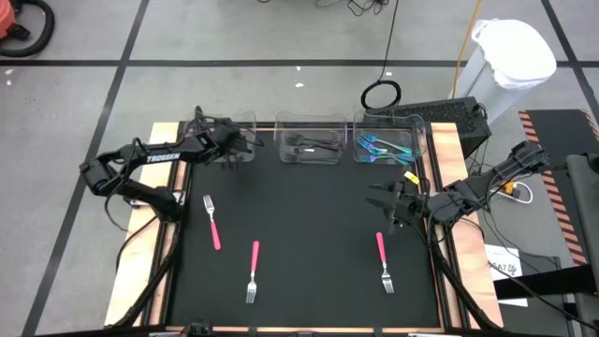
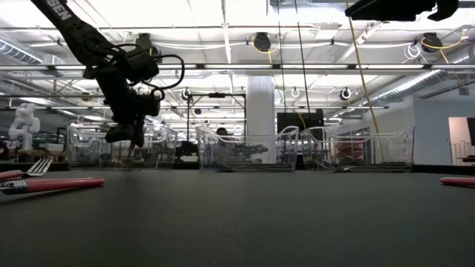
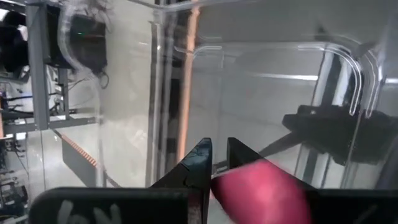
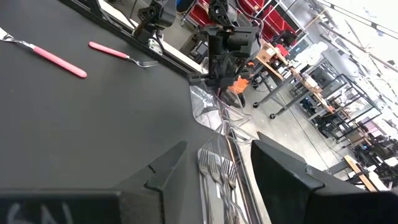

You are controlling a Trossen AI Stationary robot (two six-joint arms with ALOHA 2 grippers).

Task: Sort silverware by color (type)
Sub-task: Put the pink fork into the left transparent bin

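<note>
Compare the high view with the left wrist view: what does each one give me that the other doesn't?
Only the high view: three pink forks on the black mat, at left, centre and right; the middle bin with black pieces, the right bin with teal pieces; the right gripper waiting near the mat's right edge.

Only the left wrist view: a pink handle between the dark fingers, with clear bin walls right ahead.

Both: the left gripper at the left bin.

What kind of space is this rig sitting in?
Probably a robotics lab or open industrial workshop: exposed ceiling pipes and lights, a white humanoid robot in the background, and rows of workbenches beyond the table.
</note>
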